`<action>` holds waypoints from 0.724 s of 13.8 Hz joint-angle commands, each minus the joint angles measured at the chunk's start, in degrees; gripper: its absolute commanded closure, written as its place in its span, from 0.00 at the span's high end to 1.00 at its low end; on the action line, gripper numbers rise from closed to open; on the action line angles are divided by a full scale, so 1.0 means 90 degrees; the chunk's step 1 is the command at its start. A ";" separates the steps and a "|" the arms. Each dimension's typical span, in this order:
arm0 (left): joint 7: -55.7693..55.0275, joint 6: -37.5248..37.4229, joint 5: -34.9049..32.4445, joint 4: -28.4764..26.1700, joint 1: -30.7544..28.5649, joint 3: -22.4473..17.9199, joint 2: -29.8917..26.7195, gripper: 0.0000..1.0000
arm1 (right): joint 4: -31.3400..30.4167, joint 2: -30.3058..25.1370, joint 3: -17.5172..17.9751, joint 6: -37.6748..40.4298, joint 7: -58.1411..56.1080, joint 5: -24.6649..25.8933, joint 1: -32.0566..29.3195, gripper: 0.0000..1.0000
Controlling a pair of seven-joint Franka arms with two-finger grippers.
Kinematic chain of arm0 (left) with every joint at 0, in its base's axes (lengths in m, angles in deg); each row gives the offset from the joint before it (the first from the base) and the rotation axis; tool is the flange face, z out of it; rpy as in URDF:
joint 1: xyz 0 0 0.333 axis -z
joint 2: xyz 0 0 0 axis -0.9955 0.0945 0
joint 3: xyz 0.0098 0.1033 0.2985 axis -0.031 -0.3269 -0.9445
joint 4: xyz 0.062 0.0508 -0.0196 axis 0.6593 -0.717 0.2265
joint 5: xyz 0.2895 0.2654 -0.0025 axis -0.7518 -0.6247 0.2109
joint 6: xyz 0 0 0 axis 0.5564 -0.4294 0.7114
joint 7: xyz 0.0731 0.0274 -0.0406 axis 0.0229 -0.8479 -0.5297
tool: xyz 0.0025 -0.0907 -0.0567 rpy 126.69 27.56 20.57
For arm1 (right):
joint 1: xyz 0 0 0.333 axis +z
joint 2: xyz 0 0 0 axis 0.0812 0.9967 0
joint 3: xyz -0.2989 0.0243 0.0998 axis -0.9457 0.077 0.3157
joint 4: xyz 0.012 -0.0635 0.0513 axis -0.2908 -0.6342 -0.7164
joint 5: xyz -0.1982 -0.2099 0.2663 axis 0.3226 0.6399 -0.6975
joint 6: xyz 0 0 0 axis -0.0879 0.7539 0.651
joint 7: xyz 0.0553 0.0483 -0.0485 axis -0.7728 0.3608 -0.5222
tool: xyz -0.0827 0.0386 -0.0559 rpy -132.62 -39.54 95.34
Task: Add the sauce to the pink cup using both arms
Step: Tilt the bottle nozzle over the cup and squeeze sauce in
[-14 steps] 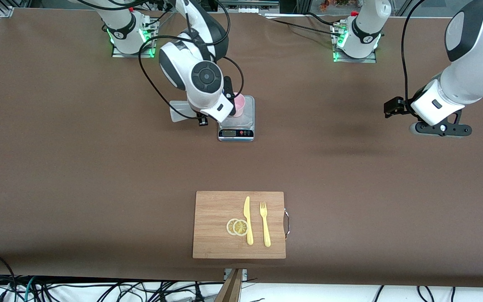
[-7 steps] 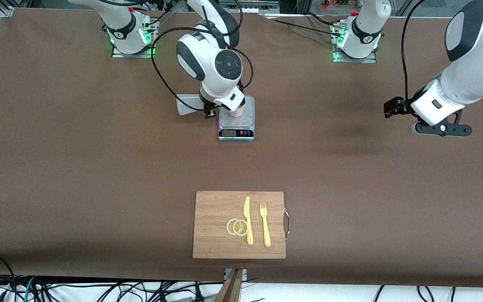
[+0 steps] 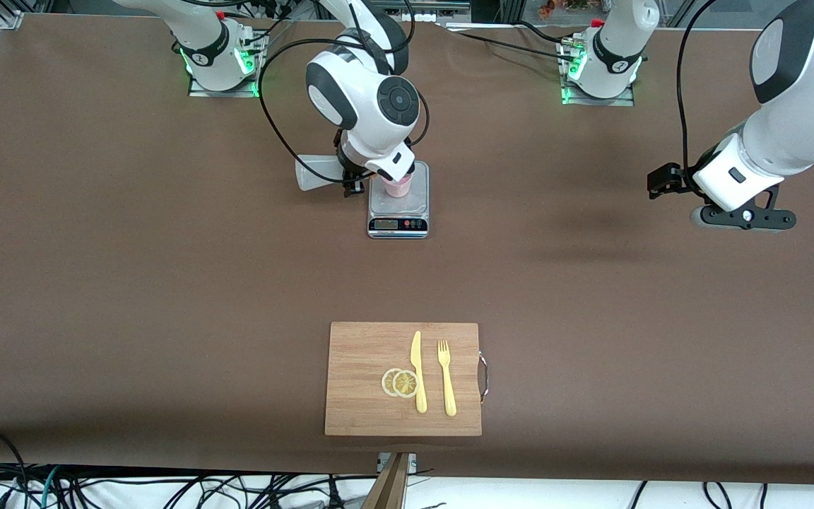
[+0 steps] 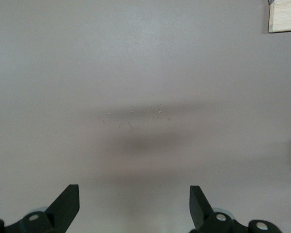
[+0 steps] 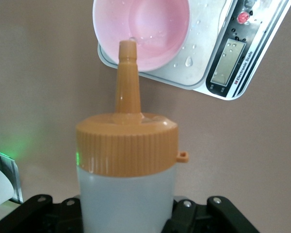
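two arms, one bottle tipped at the cup

one squeeze bottle of sauce (image 5: 127,194) sits pinched in the right gripper (image 3: 350,180), jaws pressed in on the whitish body just below the orange cap. the bottle is tilted on its side in the air, with its orange nozzle (image 5: 126,73) aimed at the rim of the pink cup (image 5: 143,31), tip over the cup's edge. the cup stands on a small kitchen scale (image 3: 398,206) on the counter (image 3: 131,283), toward the right arm's end and near the bases.

handling guess: the bottle looks light and soft-walled, so a grip on the body doubles as the squeeze; too much pressure likely spurts sauce, too little lets the smooth plastic slip. mid-body below the cap seems the right hold, as it is now. the cup looks light, thin and tippy, and droplets show on the scale plate (image 5: 189,60), so a nudge from the nozzle could slide it.

left gripper (image 4: 133,211) hangs over bare counter toward the left arm's end, jaws spread wide, holding nothing, waiting. a cutting board (image 3: 364,382) with knife, fork and lemon slices lies nearer the front camera.
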 commanded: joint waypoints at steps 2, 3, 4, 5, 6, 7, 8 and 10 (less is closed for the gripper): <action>0.0041 -0.0043 -0.0065 0.0092 -0.0038 0.0043 -0.0057 1.00 | -0.0045 0.0046 -0.0043 0.0048 0.0317 0.0261 0.0205 0.00; 0.0002 -0.0043 -0.0065 0.0111 -0.0028 0.0082 -0.0067 1.00 | -0.0035 0.0046 -0.0043 0.0038 0.0317 0.0261 0.0205 0.00; -0.0008 -0.0043 -0.0065 0.0112 -0.0028 0.0083 -0.0125 1.00 | -0.0035 0.0046 -0.0043 0.0028 0.0327 0.0261 0.0205 0.00; -0.0008 -0.0052 -0.0085 0.0102 -0.0038 0.0073 -0.0174 1.00 | -0.0025 0.0046 -0.0043 0.0018 0.0327 0.0261 0.0205 0.00; -0.0008 -0.0052 -0.0114 0.0102 -0.0038 0.0054 -0.0165 1.00 | -0.0035 0.0046 -0.0043 -0.0001 0.0327 0.0261 0.0205 0.00; 0.0021 -0.0052 -0.0124 0.0102 -0.0047 0.0015 -0.0174 1.00 | -0.0035 0.0056 -0.0043 -0.0001 0.0327 0.0261 0.0205 0.00; 0.0031 -0.0052 -0.0124 0.0112 -0.0115 0.0014 -0.0174 1.00 | -0.0035 0.0056 -0.0043 -0.0021 0.0317 0.0261 0.0196 0.00; 0.0041 -0.0043 -0.0134 0.0131 -0.0174 0.0024 -0.0184 1.00 | -0.0035 0.0066 -0.0043 -0.0098 0.0259 0.0261 0.0176 0.00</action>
